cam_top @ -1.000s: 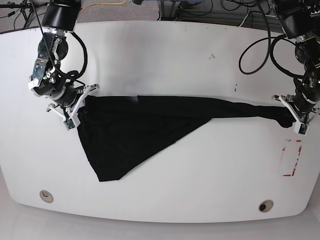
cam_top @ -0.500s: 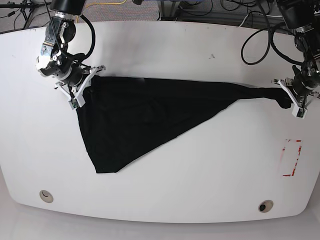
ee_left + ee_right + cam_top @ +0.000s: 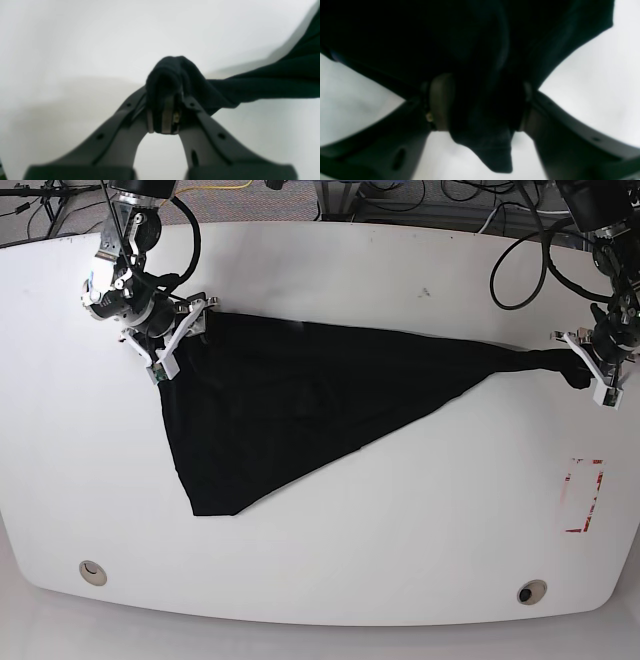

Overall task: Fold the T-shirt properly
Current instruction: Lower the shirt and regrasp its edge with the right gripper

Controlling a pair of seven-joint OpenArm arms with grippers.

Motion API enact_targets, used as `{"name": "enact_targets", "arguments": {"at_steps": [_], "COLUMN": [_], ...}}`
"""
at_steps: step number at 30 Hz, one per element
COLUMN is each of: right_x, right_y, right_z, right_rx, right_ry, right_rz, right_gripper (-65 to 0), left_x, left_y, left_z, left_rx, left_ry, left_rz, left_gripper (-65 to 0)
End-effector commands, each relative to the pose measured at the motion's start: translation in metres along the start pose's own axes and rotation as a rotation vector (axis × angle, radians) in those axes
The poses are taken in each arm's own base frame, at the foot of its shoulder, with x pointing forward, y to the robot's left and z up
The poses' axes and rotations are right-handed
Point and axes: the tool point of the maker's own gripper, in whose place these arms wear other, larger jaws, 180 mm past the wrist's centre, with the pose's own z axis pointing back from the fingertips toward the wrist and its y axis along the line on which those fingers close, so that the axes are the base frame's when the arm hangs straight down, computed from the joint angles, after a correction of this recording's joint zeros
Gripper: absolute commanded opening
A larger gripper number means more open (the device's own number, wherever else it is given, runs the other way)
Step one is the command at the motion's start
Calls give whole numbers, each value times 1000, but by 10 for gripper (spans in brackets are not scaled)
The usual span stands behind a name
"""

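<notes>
The T-shirt (image 3: 290,405) is black and lies spread out on the white tabletop (image 3: 400,560). It makes a big three-cornered shape. One corner is up near the far left of the base view, one long thin corner stretches out to the right side, and one corner points down toward the near edge. The left hand (image 3: 596,375), which is on the right side of the base view, is squeezed tight on the thin end of the cloth. In the left wrist view the left hand (image 3: 163,113) has its two fingers pressed together, with a small bunch of the T-shirt (image 3: 262,85) poking out above them and the rest of the cloth running off to the right. The right hand (image 3: 172,340) is at the far left corner of the cloth. In the right wrist view the right hand (image 3: 482,102) has its fingers apart, so it is let go, with a thick fold of the T-shirt (image 3: 470,45) sitting loose between them. A little flap of cloth hangs down between the two fingers there. A red mark (image 3: 583,495) is on the tabletop near the right edge, well apart from the cloth.
</notes>
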Motion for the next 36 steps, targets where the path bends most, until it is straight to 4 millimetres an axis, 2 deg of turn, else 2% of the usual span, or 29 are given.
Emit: {"name": "enact_targets", "arguments": {"at_steps": [1,5,10,12,19,26,31,36], "right_x": [26,51,76,87,107,123,135,142], "right_y": [3,14,26,26,20,-14,-36,-64], "right_z": [12,26,34,35,28,6,-15,-26], "right_rx": [-7,-1,17,20,22,-34,-66,-91], "right_ry": [-90,-182,-268,-296,-327,-300,-296,-291], "right_rz": [21,32,33,33,17,7,-4,-24], "right_gripper": [-227,-133,-63,-51,-51,-51,-51,-51], "left_x": [10,10,11,11,12,26,27,28], "left_y": [14,15,15,15,15,14,13,13], "left_z": [8,9,10,10,10,17,18,18], "left_rx": [33,37,36,35,36,47,49,49], "left_ry": [-33,-34,-39,-40,-42,-77,-81,-83], "left_rz": [-10,-8,-6,-6,-6,-35,-39,-40], "left_gripper": [-633,-633,-633,-633,-633,-633,-633,-633]}}
